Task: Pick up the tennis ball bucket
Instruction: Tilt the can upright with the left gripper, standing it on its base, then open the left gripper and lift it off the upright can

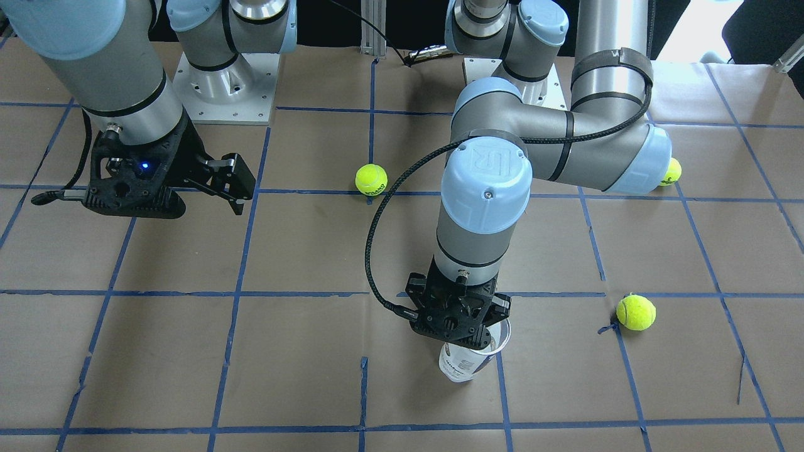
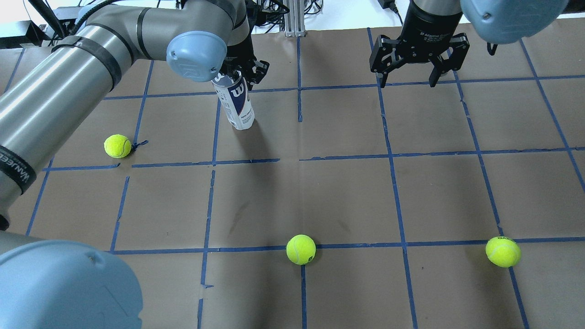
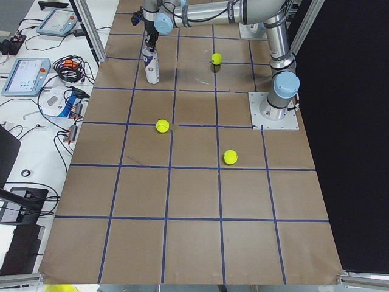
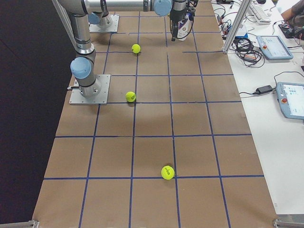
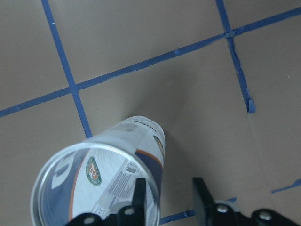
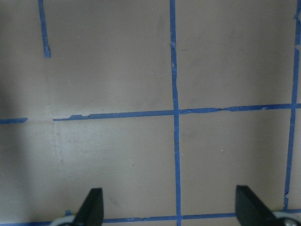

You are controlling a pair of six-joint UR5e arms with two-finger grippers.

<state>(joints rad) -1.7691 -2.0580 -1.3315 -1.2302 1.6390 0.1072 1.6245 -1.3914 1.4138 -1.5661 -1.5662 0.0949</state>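
To lift well, the left gripper (image 5: 164, 197) should pinch the wall of the tennis ball bucket (image 2: 237, 105) firmly and rise straight up — a tilt could slip it. The bucket stands upright at about eleven o'clock on the table (image 2: 347, 183). Left jaws are narrow, straddling its rim (one finger inside). The right gripper (image 2: 418, 68) hangs wide — holding nothing.

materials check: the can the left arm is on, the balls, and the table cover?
Tennis ball bucket: looks like thin clear plastic, glossy; the label's print shows through the wall from inside. Its rim looks silvery, maybe metal.
Tennis balls: fuzzy yellow-green felt, matte, with a faint seam line.
Table cover: appears to be brown kraft paper, matte and slightly scuffed, gridded with blue tape that has torn edges.
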